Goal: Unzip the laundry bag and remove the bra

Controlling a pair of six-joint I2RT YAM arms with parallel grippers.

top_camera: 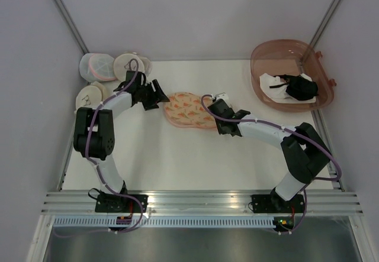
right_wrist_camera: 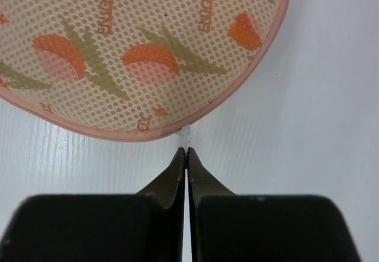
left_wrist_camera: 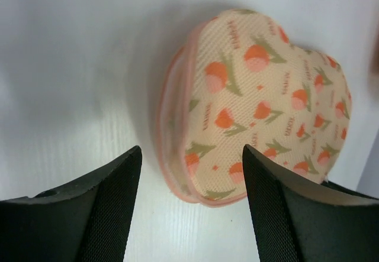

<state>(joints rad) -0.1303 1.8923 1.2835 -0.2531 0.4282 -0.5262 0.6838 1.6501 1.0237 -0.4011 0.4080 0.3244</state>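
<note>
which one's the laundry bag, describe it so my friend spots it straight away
Start at the white table: near its middle lies the laundry bag. It is the only long, peanut-shaped peach mesh pouch with orange flower prints and pink trim, unlike the round pale pouches clustered in the far left corner and the tinted basket at the far right.
</note>
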